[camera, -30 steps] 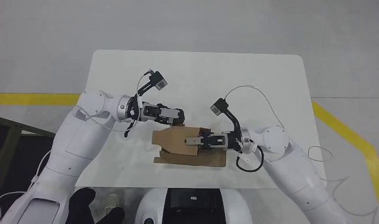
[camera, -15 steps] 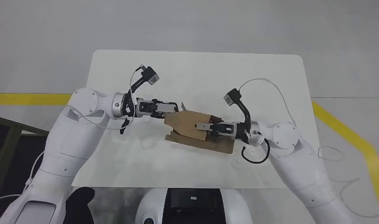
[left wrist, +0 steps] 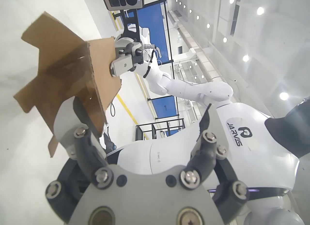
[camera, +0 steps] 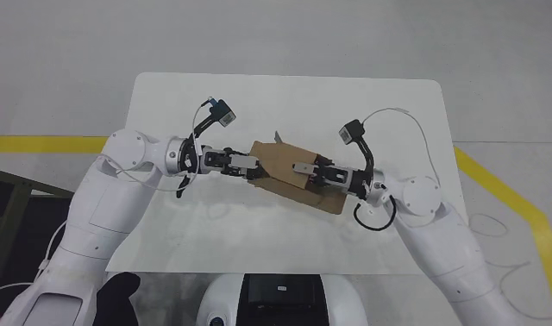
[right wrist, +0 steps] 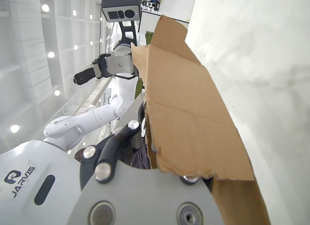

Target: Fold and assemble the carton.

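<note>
The brown cardboard carton (camera: pixel 289 172) is part-folded and held off the white table (camera: pixel 172 102) near its middle. My right gripper (camera: pixel 304 169) is shut on one of its panels; the left wrist view shows that gripper (left wrist: pixel 122 63) pinching the far panel edge. In the right wrist view the carton (right wrist: pixel 184 119) covers one side of my right gripper (right wrist: pixel 145 126). My left gripper (camera: pixel 248 166) stands open at the carton's other end. One of its fingers (left wrist: pixel 80 114) lies against the carton (left wrist: pixel 65 66) from inside a flap, and the other finger (left wrist: pixel 205 119) is free.
The table's far half and both its side strips are bare white surface. A thin cable (camera: pixel 405 123) loops above the right arm. Yellow floor tape (camera: pixel 52 143) runs beside the table.
The right gripper has carried the carton away from the table's front edge toward the middle and turned it. The left gripper stayed close at the carton's end, now touching it.
</note>
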Robot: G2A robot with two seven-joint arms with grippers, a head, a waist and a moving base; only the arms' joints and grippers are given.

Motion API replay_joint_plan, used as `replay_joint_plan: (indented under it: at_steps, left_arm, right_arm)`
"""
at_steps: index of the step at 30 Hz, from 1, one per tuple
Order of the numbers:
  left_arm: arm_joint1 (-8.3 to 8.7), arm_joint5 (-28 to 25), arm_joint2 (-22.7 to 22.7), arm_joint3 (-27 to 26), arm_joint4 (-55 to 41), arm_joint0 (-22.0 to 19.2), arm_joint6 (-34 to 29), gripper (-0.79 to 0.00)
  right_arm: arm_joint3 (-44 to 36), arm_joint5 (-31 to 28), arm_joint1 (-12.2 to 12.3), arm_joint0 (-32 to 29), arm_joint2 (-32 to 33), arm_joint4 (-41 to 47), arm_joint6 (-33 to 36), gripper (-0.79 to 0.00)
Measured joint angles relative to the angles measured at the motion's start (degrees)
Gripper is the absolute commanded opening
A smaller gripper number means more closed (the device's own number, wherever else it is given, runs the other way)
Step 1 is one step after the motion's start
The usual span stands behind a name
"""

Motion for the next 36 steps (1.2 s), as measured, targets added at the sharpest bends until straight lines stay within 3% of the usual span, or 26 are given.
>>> replay_joint_plan:
  at_steps: [17,36]
  left_arm:
    - [-0.86,0.4,3.3,-0.5,-2.7,-0.2,-1.4,0.0]
    - [-1.69,-0.5,4.9,2.1,-4.7,-1.2,-2.5,0.0]
  right_arm:
    - [-1.3,0.1,-0.5,-0.2,0.8,-1.6,-7.3,-0.785]
    - [-5.3,1.4,-1.2,-0.9,-1.2,-0.5,-8.4,-0.785]
